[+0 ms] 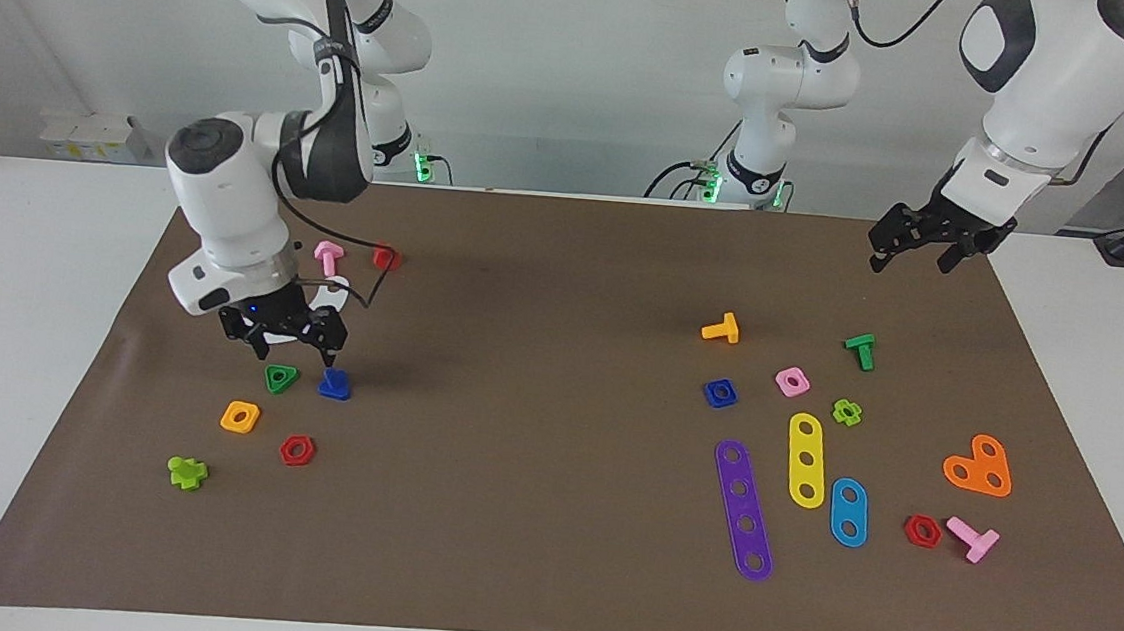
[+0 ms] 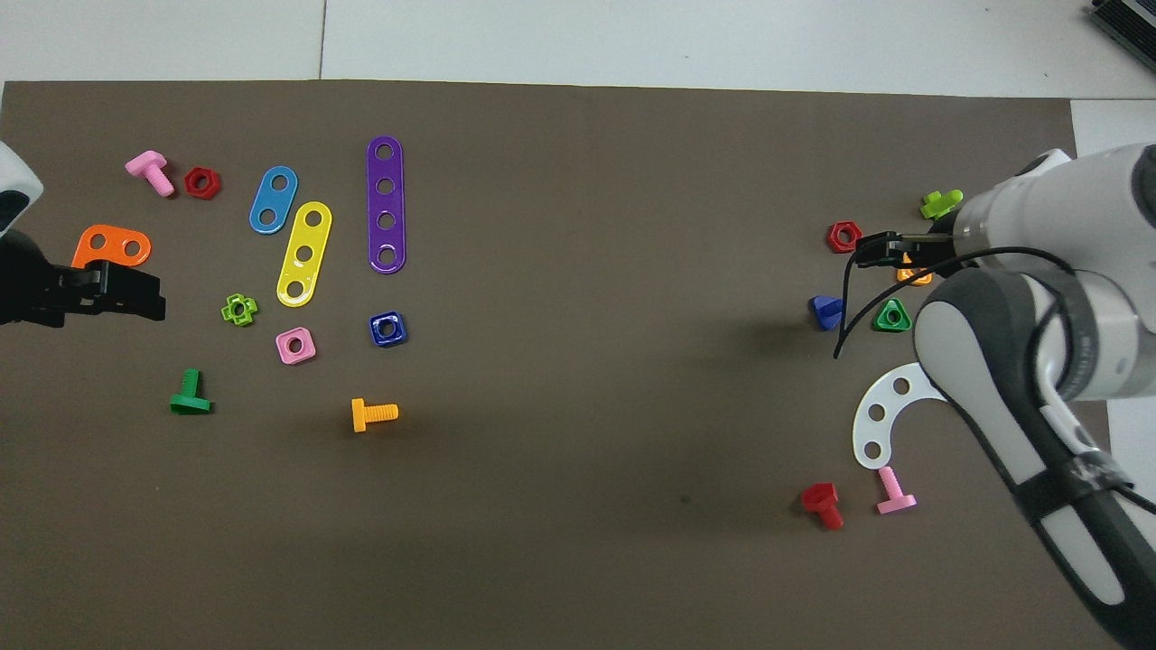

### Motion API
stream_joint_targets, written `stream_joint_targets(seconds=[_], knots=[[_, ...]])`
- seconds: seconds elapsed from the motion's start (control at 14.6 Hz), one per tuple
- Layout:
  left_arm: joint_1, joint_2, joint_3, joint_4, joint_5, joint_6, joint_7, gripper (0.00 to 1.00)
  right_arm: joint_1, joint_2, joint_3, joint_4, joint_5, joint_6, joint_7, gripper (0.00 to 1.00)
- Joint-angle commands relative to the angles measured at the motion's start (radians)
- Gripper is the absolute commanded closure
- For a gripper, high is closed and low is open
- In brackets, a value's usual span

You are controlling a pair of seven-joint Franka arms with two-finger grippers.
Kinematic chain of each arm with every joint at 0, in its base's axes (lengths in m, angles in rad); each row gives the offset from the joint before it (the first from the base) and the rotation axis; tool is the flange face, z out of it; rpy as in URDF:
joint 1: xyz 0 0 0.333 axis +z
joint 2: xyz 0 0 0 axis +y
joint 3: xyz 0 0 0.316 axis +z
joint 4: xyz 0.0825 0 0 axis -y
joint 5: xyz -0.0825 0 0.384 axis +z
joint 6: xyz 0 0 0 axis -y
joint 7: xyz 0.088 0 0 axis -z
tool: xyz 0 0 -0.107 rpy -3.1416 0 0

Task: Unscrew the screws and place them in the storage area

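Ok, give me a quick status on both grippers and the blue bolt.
Right gripper open, raised over green triangle nut. Blue bolt on the mat beside that nut, not held. Left gripper open, waiting. Nothing in the way.
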Motion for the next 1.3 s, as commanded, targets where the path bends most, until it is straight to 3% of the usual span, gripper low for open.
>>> stream_joint_targets(seconds=[0.0, 0.14, 0.27, 0.41, 0.96, 1.23], knots=[[0.003, -0.041, -0.002, -0.048, 0.023, 0.012, 0.047, 0.00, -0.029, -0.112, 0.005, 0.048, 0.004, -0.173, -0.009, 0.00], [0.001, -0.042, -0.002, -0.050, 0.023, 0.012, 0.047, 0.00, -0.049, -0.158, 0.007, 0.108, 0.005, -0.316, -0.011, 0.00], [0.000, -0.042, -0.002, -0.051, 0.023, 0.013, 0.046, 0.00, -0.064, -0.162, 0.005, 0.226, 0.000, -0.476, -0.011, 0.00], [0.007, -0.042, -0.002, -0.050, 0.023, 0.016, 0.046, 0.00, -0.065, -0.163, 0.004, 0.290, -0.004, -0.562, -0.017, 0.00], [0.012, -0.042, -0.005, -0.048, 0.047, 0.021, 0.055, 0.00, -0.061, -0.183, 0.010, 0.286, -0.026, -0.604, -0.021, 0.00], [0.019, -0.042, -0.002, -0.050, 0.047, 0.022, 0.055, 0.00, -0.049, -0.192, 0.013, 0.248, -0.030, -0.561, -0.012, 0.00]])
